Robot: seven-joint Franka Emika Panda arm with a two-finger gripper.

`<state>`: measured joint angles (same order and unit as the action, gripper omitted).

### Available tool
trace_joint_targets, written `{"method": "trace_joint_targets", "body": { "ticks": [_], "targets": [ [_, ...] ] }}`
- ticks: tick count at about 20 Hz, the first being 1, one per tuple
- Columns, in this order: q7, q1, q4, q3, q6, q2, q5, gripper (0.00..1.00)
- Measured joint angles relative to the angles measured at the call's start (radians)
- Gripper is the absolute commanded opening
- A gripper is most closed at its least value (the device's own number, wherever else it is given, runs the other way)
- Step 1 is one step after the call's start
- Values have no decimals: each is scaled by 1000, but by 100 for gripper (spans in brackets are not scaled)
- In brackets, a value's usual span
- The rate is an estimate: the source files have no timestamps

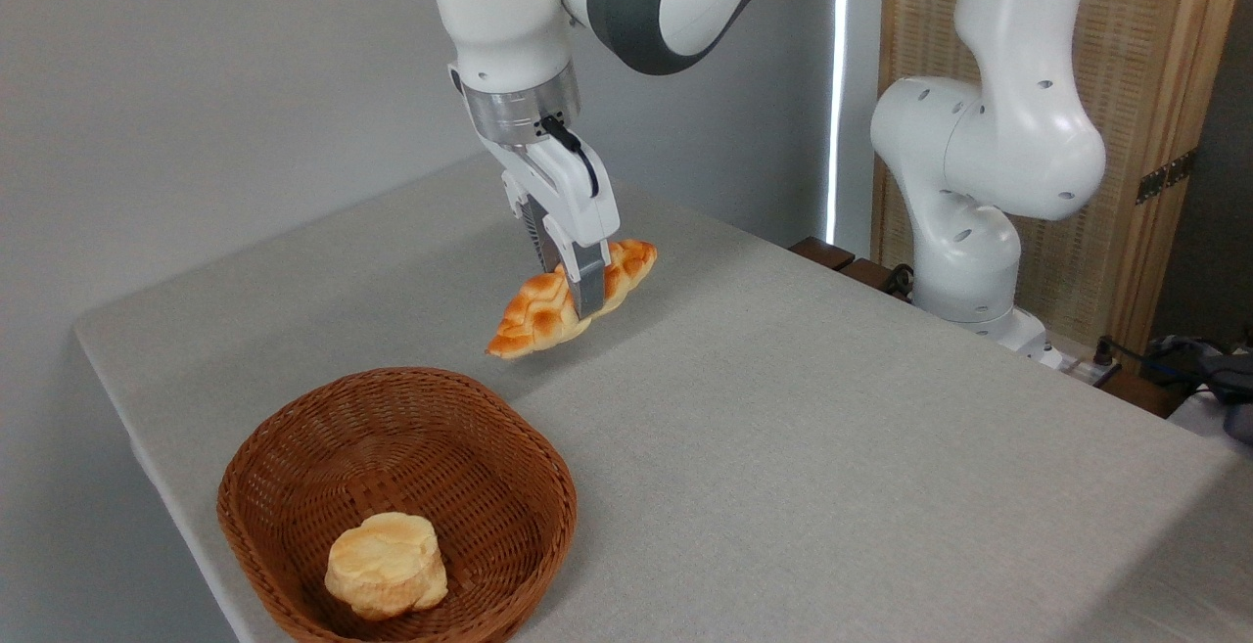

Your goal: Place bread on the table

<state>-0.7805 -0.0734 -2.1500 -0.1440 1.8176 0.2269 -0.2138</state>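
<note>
The bread (533, 320), a long braided golden-orange loaf with pointed ends, hangs tilted in the air, its left end lower. My gripper (578, 302) is shut on the loaf's middle, one grey finger (588, 286) across its front. The loaf is held just beyond the basket's far rim, a little above the grey-beige table (803, 428); its shadow lies on the cloth beneath it.
A brown wicker basket (294, 447) stands at the front left of the table with a pale round bun (387, 565) inside. The arm's white base (969, 232) rises at the table's far right edge. Cables and dark objects (1204, 369) lie off the table at the right.
</note>
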Motion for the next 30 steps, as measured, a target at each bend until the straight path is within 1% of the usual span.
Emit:
{"method": "trace_joint_targets", "body": {
  "ticks": [12, 13, 15, 16, 17, 20, 23, 25, 27, 28, 30],
  "targets": [
    [0, 1, 4, 3, 1, -2, 0, 100],
    [8, 2, 16, 4, 1, -2, 8, 100],
    [82, 4, 92, 11, -1, -5, 77, 100],
    [111, 4, 129, 12, -10, -11, 96, 100],
    [142, 5, 192, 14, -44, -30, 108, 100],
    [169, 7, 326, 26, -103, -98, 113, 100],
    [173, 11, 466, 69, -175, -163, 113, 100],
    [173, 12, 545, 98, -185, -195, 114, 100],
    [175, 11, 583, 104, -188, -212, 114, 100],
    [199, 8, 592, 111, -189, -219, 115, 100],
    [212, -10, 594, 131, -189, -224, 115, 100]
  ]
}}
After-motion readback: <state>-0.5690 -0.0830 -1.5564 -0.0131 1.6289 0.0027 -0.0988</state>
